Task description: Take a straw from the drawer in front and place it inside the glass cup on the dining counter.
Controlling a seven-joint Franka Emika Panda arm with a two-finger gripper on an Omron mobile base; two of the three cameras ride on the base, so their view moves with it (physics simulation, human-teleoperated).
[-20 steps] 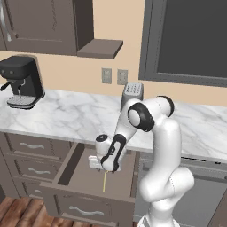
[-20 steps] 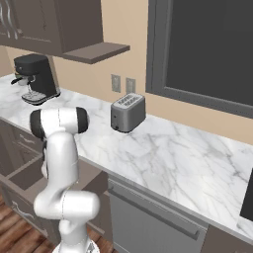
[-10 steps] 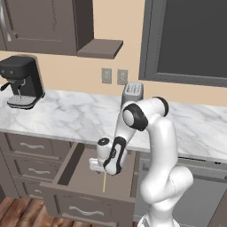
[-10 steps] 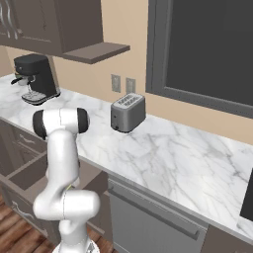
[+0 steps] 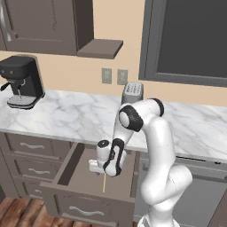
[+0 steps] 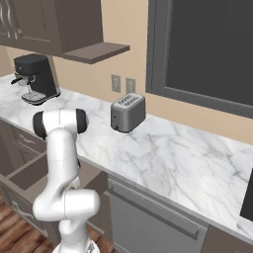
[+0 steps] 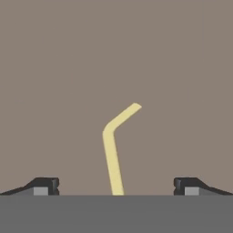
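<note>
The straw (image 7: 112,152) lies on the floor of the open drawer (image 5: 84,175), at lower centre of our hand view. Our claw (image 7: 116,186) hangs above it, fingers (image 7: 44,185) spread wide either side, touching nothing.

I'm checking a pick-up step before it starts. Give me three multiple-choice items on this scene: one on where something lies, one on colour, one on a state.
1. Where does the straw lie?
A. on the floor of the open drawer
B. on the worktop
C. in the gripper

2. What colour is the straw?
A. red
B. pale yellow
C. black

3. How is the gripper?
A. shut on the straw
B. shut, empty
C. open

Key: 1 A, it rests on the drawer's floor; 2 B, hand view shows it; 3 C, fingertips stand wide apart either side of the straw.
</note>
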